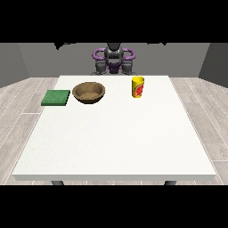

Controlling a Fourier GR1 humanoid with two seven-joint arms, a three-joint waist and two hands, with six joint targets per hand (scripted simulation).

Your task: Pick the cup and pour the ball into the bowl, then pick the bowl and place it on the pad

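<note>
— What do you have on the table (116, 147) from your end?

— I see three things in a row along the far side. The yellow cup (138, 86) with a red mark stands upright at about one o'clock from the table's middle. The brown bowl (89, 92) sits at about eleven o'clock, well apart from the cup. The green pad (56, 98) lies flat at about ten o'clock, just beside the bowl but not touching it, close to the table's edge at the view's left.

— And the ball?

— I can't see into the cup from here, so I cannot tell.

— Hands?

— I only make out the robot (114, 60) at twelve o'clock behind the table. Only the tips of both hands show at the top edge, so I cannot tell whether they are wide or closed. Nothing is held over the table.
</note>
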